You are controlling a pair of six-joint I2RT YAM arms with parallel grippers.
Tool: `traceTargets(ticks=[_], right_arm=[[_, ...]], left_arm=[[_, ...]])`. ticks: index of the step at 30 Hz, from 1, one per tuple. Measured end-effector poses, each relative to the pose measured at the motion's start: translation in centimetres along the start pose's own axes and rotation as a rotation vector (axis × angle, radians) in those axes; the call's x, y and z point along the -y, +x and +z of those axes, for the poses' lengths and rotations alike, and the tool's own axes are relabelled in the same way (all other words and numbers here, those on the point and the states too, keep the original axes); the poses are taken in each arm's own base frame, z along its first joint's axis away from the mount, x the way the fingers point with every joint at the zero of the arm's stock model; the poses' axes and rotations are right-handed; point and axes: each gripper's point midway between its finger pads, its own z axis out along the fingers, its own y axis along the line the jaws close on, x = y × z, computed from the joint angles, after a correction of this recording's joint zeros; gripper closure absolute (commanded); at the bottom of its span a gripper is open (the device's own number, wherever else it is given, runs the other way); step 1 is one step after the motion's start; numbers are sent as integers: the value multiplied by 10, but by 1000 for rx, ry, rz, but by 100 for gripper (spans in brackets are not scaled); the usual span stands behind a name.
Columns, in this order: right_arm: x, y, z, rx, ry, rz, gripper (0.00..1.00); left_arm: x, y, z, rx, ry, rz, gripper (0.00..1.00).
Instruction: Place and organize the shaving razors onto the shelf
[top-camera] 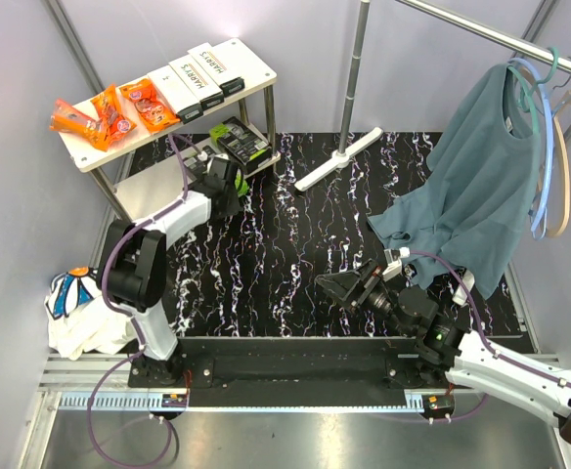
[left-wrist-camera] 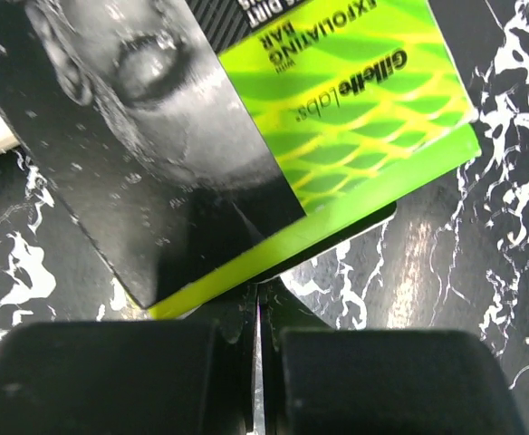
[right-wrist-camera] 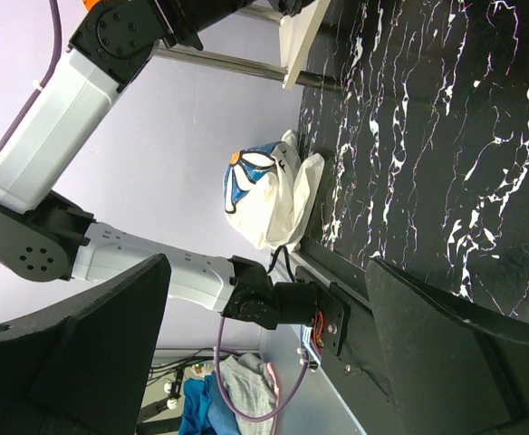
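Observation:
The shelf (top-camera: 251, 61) stands at the back left. Its top board carries three white HARRY'S boxes (top-camera: 207, 70) and several orange packets (top-camera: 119, 109). A black-and-lime razor pack (top-camera: 241, 145) lies at the lower level's front edge. My left gripper (top-camera: 233, 184) is shut just in front of it. In the left wrist view the closed fingertips (left-wrist-camera: 258, 292) meet the lime near edge of the pack (left-wrist-camera: 355, 100), which lies face up and is not between the jaws. My right gripper (top-camera: 339, 286) hangs open and empty over the marbled table, its fingers (right-wrist-camera: 110, 335) wide apart.
A white T-shaped rack foot (top-camera: 339, 158) lies right of the shelf under a metal pole. A teal shirt (top-camera: 481, 186) hangs from hangers at the right. A white bag with a flower print (top-camera: 75, 308) sits off the table's left edge.

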Motion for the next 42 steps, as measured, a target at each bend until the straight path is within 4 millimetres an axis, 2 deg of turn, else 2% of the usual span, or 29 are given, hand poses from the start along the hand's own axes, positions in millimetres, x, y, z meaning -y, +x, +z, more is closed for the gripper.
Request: traceTargets(ticks=[5,14,29,42], right_arm=[[-1,0,-1,1,-3,0,0],[-1,0,-1,1,-4,1,0],[4,1,-1,-2,13,-2,0],[6,1,-2,-3,17,-2,0]], left_arm=[[-6,-14,5,6,-12,-13,100],[-19,-17,9,-19,-35,-4,100],[-12,-34,12,-10,-12,-1,100],[-16,-36,13,-19,-15,-2,100]])
